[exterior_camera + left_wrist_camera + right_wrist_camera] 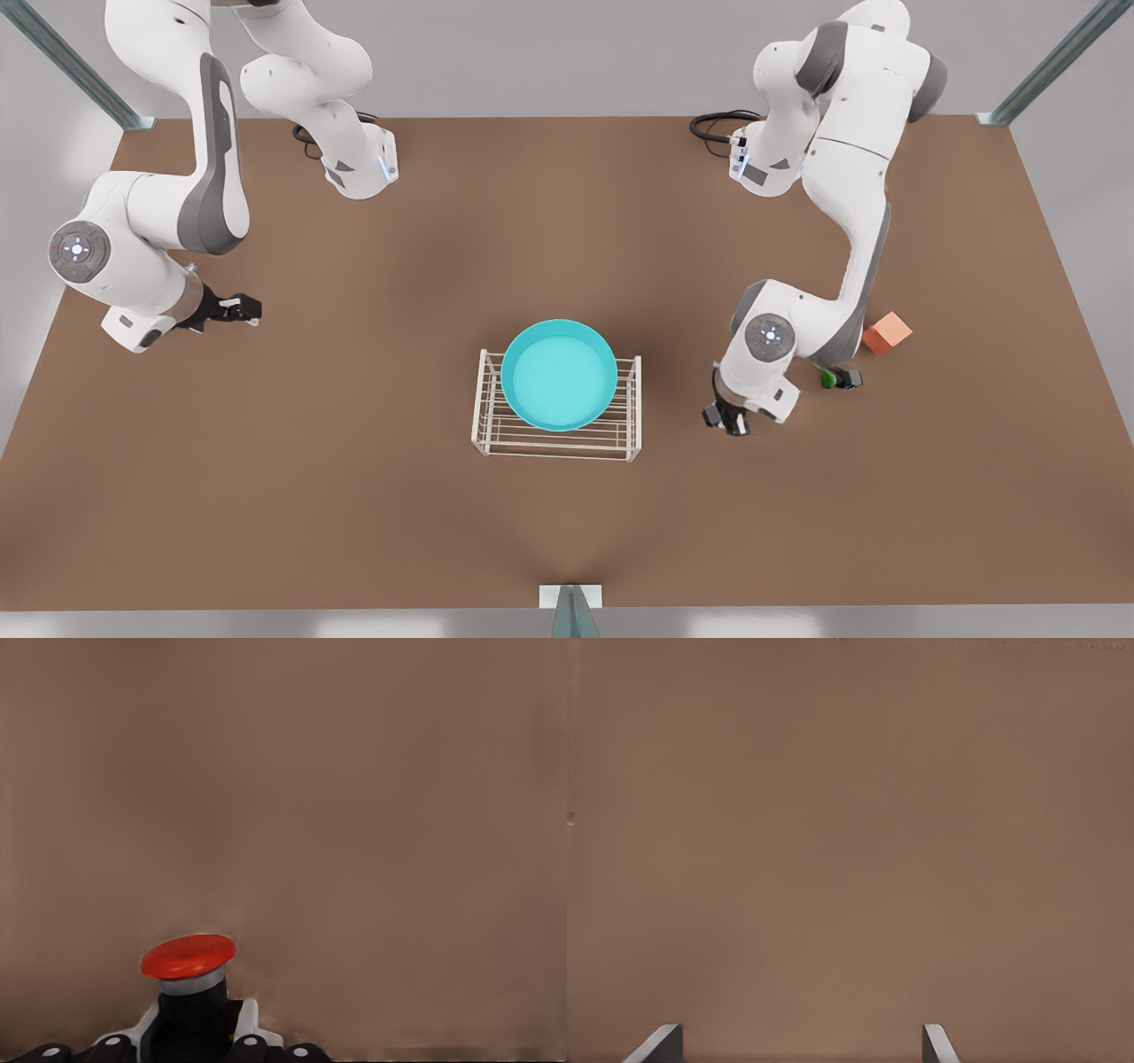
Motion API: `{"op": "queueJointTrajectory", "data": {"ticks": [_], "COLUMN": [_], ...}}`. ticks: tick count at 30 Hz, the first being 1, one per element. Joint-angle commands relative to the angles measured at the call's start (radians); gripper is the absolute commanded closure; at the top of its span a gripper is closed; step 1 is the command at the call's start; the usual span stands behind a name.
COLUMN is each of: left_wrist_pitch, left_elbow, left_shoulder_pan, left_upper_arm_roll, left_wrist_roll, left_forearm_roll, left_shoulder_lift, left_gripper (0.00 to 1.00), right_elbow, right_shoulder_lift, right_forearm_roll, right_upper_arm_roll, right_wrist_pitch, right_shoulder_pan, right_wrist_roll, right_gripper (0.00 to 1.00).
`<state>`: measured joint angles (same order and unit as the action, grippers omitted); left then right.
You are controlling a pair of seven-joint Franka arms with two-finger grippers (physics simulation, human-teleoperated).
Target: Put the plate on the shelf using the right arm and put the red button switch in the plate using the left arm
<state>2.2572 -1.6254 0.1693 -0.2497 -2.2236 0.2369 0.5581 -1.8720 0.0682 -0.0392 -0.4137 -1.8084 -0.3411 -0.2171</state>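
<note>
While the turquoise plate [559, 376] sits on top of the white wire shelf [557, 440] near the middle of the brown counter [372, 496], both arms are away from it. The plate covers most of the top of the shelf, its rim a little over the far edge of the rack, and its lighter inside has nothing in it.

On the front view's right, the left hand [728, 418] is low over the counter, beside the shelf but apart from it. In the left wrist view the red button switch [189, 988] is seen between the fingers [113, 1043] of this hand: the round red cap, a grey ring under it and the dark body, with the white and black finger parts close on both sides of the body. The fingers are closed on the switch, and bare counter lies beyond it.

Just behind this arm in the front view, a switch with a green cap [835, 377] lies on the counter, and an orange cube [887, 333] stands near it, a little farther to the front view's right.

On the front view's left, the right hand [244, 308] waits well apart from the shelf. In the right wrist view its two finger tips [656, 1047] stand wide apart with nothing between them, and bare counter is below.
</note>
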Motion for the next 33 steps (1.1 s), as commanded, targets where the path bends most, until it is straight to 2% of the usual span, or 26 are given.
{"op": "queueJointTrajectory", "data": {"ticks": [1, 3, 7, 10, 12, 15, 16, 17, 20, 21, 23, 24, 26, 27, 29, 30, 31, 32, 33], "left_wrist_pitch": [-0.192, -0.237, -0.22, -0.041, 0.056, 0.171, 0.171, 0.171, 0.159, 0.029, -0.442, -0.551, -0.619, -0.691, -0.852, -0.936, -0.927, -0.881, -0.867], "left_elbow": [0.061, 0.117, 0.211, 0.268, 0.343, 0.34, 0.337, 0.335, 0.334, 0.343, 0.345, 0.345, 0.337, 0.303, 0.306, 0.325, 0.325, 0.323, 0.322], "left_shoulder_pan": [0.001, 0.002, 0.15, 0.213, 0.217, 0.252, 0.252, 0.254, 0.252, 0.248, 0.208, 0.139, 0.076, -0.059, -0.108, -0.185, -0.214, -0.179, -0.071], "left_upper_arm_roll": [-0.068, -0.174, -0.186, -0.186, -0.184, -0.18, -0.178, -0.18, -0.178, -0.184, -0.184, -0.184, -0.175, -0.163, -0.053, -0.054, -0.06, -0.014, 0.157], "left_wrist_roll": [-0.097, -0.149, -0.208, -0.278, -0.278, -0.275, -0.272, -0.271, -0.251, -0.134, 0.562, 0.863, 1.024, 1.407, 1.996, 2.204, 2.205, 2.208, 2.211], "left_forearm_roll": [0.009, 0.015, 0.015, 0.01, 0.013, 0.067, 0.096, 0.099, 0.101, 0.097, 0.088, 0.033, 0.022, -0.08, -0.096, -0.097, -0.126, -0.125, -0.235], "left_shoulder_lift": [-0.007, -0.007, 0.0, 0.022, 0.091, 0.169, 0.178, 0.178, 0.177, 0.158, 0.033, 0.006, 0.0, -0.096, -0.141, -0.159, -0.17, -0.17, -0.176], "left_gripper": [0.64, 0.64, 0.64, 0.64, 0.64, 0.62, 0.28, 0.0, 0.0, 0.0, 0.0, 0.0, 0.0, 0.0, 0.0, 0.0, 0.0, 0.0, 0.0], "right_elbow": [0.001, 0.002, 0.002, 0.002, 0.002, 0.002, 0.002, 0.002, 0.004, 0.004, 0.004, 0.004, 0.004, 0.004, 0.004, 0.004, 0.004, 0.004, 0.004], "right_shoulder_lift": [-0.001, -0.001, -0.001, -0.001, 0.001, 0.002, 0.005, 0.005, 0.005, 0.007, 0.007, 0.007, 0.007, 0.007, 0.007, 0.007, 0.007, 0.007, 0.007], "right_forearm_roll": [0.001, 0.001, 0.001, 0.001, 0.001, 0.001, 0.001, 0.001, 0.001, 0.001, 0.001, 0.001, 0.001, 0.001, 0.001, 0.001, 0.001, 0.001, 0.001], "right_upper_arm_roll": [-0.002, -0.002, -0.002, -0.002, -0.002, -0.002, -0.002, -0.002, -0.001, -0.001, -0.002, -0.002, -0.001, -0.001, -0.002, -0.001, -0.001, -0.001, -0.001], "right_wrist_pitch": [0.0, 0.001, 0.001, 0.001, 0.001, 0.0, 0.001, 0.001, 0.001, 0.001, 0.001, 0.001, 0.001, 0.001, 0.001, 0.001, 0.001, 0.001, 0.001], "right_shoulder_pan": [0.005, 0.005, 0.005, 0.005, 0.005, 0.005, 0.005, 0.005, 0.005, 0.004, 0.005, 0.005, 0.004, 0.004, 0.004, 0.005, 0.005, 0.004, 0.004], "right_wrist_roll": [-0.016, -0.016, -0.016, -0.016, -0.016, -0.016, -0.016, -0.016, -0.016, -0.016, -0.016, -0.016, -0.016, -0.016, -0.016, -0.018, -0.018, -0.018, -0.018], "right_gripper": [0.0, 0.0, 0.0, 0.0, 0.0, 0.0, 0.0, 0.0, 0.0, 0.0, 0.0, 0.0, 0.0, 0.0, 0.0, 0.0, 0.0, 0.0, 0.0]}}
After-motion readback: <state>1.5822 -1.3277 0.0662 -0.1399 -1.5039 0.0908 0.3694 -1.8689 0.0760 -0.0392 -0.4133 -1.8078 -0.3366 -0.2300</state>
